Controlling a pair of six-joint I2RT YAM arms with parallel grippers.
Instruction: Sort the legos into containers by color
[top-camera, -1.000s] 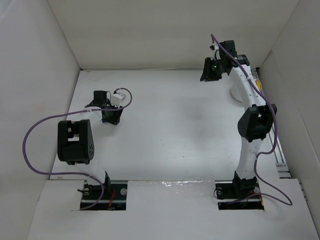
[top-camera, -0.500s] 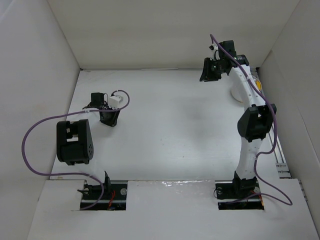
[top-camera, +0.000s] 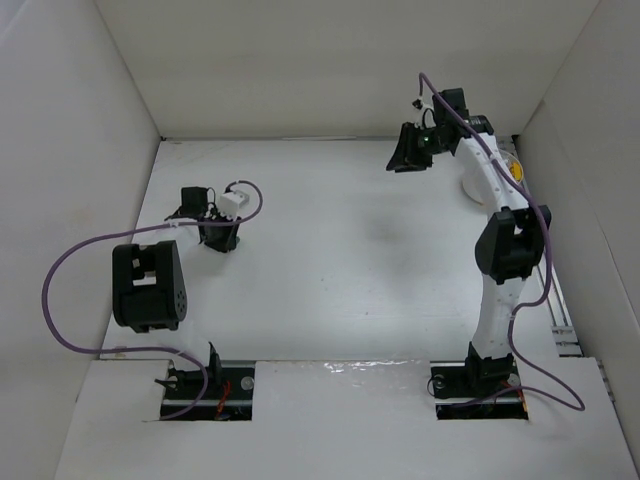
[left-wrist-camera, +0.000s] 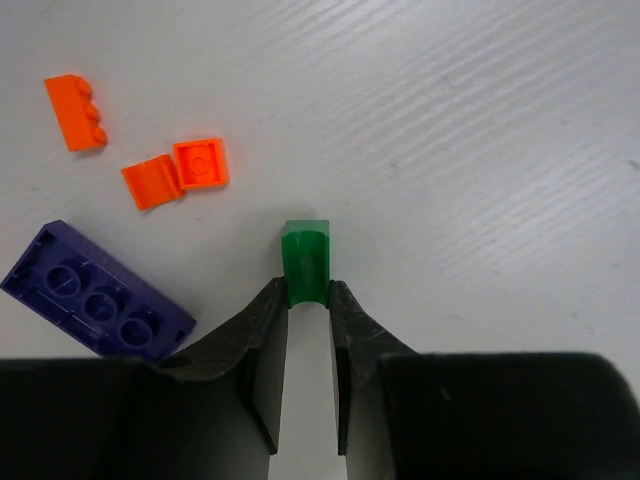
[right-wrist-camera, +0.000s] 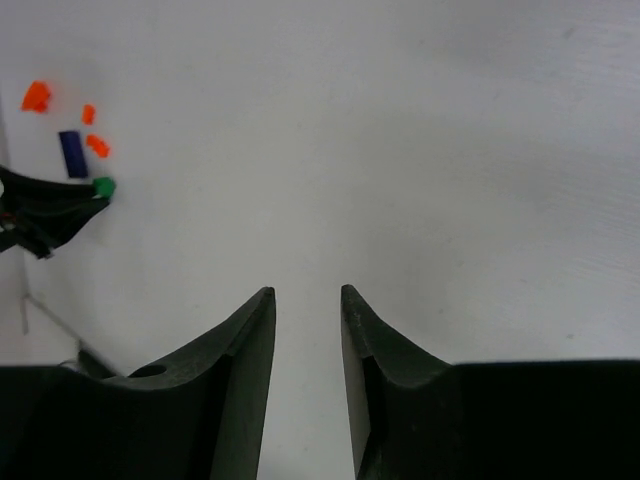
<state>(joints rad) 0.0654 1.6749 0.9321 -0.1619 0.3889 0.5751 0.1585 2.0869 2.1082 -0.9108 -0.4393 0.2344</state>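
Small green plastic lego brick (left-wrist-camera: 305, 262) lies on the white tabletop (left-wrist-camera: 480, 150), its near end pinched between the fingers of the left tool (left-wrist-camera: 308, 292), not yet lifted. Just left of it lie three small orange plastic bricks (left-wrist-camera: 200, 163) and one flat dark purple-blue brick (left-wrist-camera: 95, 305), all unsorted. The round white divided cup (top-camera: 471, 188) stands well apart from the green brick, partly hidden behind the right arm (top-camera: 500, 250); contents unreadable. Right tool (right-wrist-camera: 305, 295) hovers empty, jaws apart, also well away. Judgement: at least five bricks left; nothing obstructs the carry.
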